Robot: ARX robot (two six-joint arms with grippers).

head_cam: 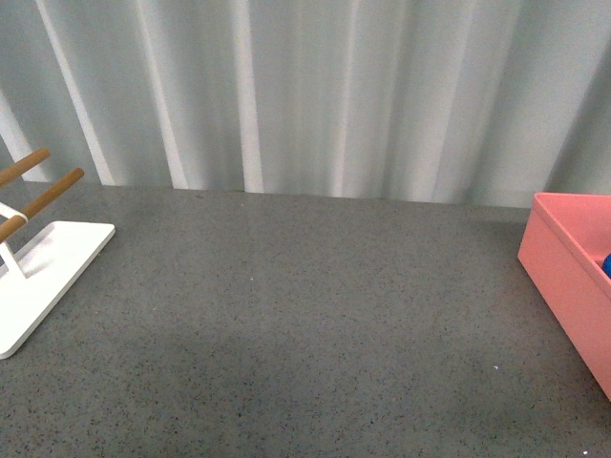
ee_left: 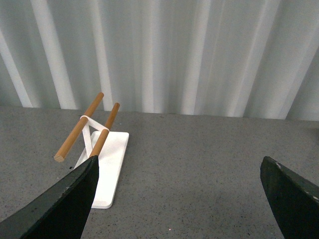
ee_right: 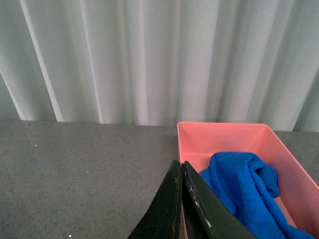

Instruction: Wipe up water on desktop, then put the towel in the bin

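Task looks basically done: blue towel (ee_right: 244,189) sits bunched inside the pink bin (ee_right: 224,132) at the desktop's (head_cam: 305,324) right edge; no water visible on the grey top. Right gripper (ee_right: 182,199) pressed closed, empty, near the bin's wall. Left gripper (ee_left: 177,199) spread wide, empty, w/ the white rack (ee_left: 112,164) ahead. Bin's long axis runs front-to-back, toward the curtain; towel crumpled, no clear axis.

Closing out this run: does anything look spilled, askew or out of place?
Nothing stands out. The towel lies crumpled inside the bin, the desktop shows no visible puddle, and the white rack stands upright. The left gripper is open, the right gripper shut and empty.
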